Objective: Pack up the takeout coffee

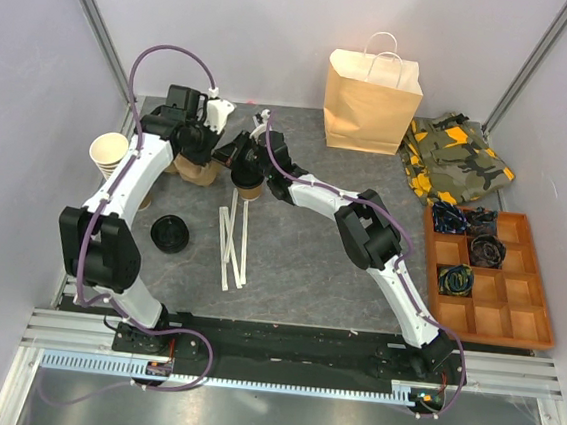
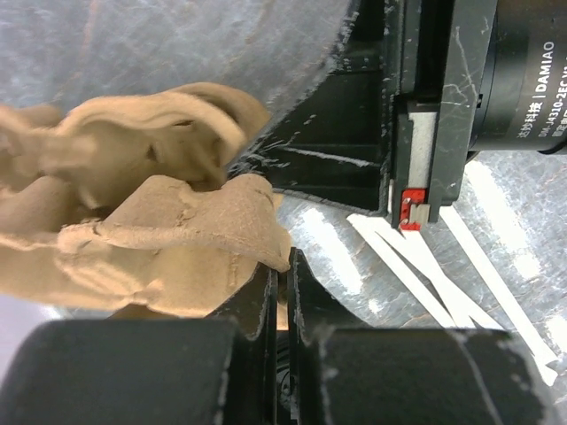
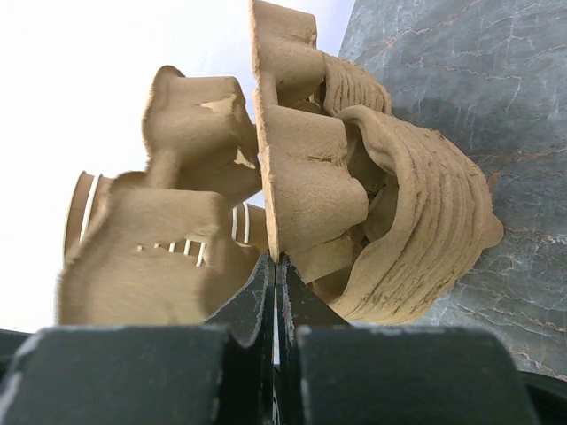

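Brown pulp cup carriers (image 1: 195, 170) sit nested at the back left of the table. My left gripper (image 1: 202, 154) (image 2: 285, 266) is shut on the thin rim of a carrier (image 2: 159, 239). My right gripper (image 1: 226, 159) (image 3: 277, 261) reaches in from the right and is shut on the upright edge of a carrier (image 3: 310, 168), beside the ribbed nested pile (image 3: 425, 230). The takeout coffee (image 1: 249, 190) shows as a small brown cup wall and black lid under my right wrist; its top is partly hidden by the arm.
A tall stack of brown cups (image 1: 109, 154) (image 3: 80, 212) stands at the far left. A loose black lid (image 1: 170, 233) and white strips (image 1: 232, 243) (image 2: 443, 266) lie mid-table. A paper bag (image 1: 372, 100) stands at the back, a camouflage cloth (image 1: 459, 159) and a wooden compartment tray (image 1: 541, 298) at the right.
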### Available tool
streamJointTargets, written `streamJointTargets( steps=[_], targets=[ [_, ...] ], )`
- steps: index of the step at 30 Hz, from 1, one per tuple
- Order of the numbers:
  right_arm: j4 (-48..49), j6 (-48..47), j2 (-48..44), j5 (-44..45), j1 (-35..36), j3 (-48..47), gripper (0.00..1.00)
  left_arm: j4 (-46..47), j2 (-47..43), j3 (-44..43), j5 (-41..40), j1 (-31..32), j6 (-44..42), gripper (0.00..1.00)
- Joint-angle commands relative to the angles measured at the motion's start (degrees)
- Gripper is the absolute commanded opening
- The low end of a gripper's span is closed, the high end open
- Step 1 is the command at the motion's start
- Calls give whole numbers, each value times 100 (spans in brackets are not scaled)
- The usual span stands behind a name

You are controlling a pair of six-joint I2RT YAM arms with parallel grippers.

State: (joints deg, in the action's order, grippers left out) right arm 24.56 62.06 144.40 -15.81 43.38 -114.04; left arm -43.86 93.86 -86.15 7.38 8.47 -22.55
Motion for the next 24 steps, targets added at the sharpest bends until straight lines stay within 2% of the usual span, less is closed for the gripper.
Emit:
streamJointTargets(
  steps=[1,12,24],
  targets=[
    [163,8,-52,-150,39,-101,0,-9,-421,-437,-289,14,84,2],
    [594,544,-78,-229,-4,-110,0,114,-475,-1061,-650,14,57,2],
    [-213,500,-114,-493,-22,-250,0,237,-448,-1229,-711,14,-13,2]
  ],
)
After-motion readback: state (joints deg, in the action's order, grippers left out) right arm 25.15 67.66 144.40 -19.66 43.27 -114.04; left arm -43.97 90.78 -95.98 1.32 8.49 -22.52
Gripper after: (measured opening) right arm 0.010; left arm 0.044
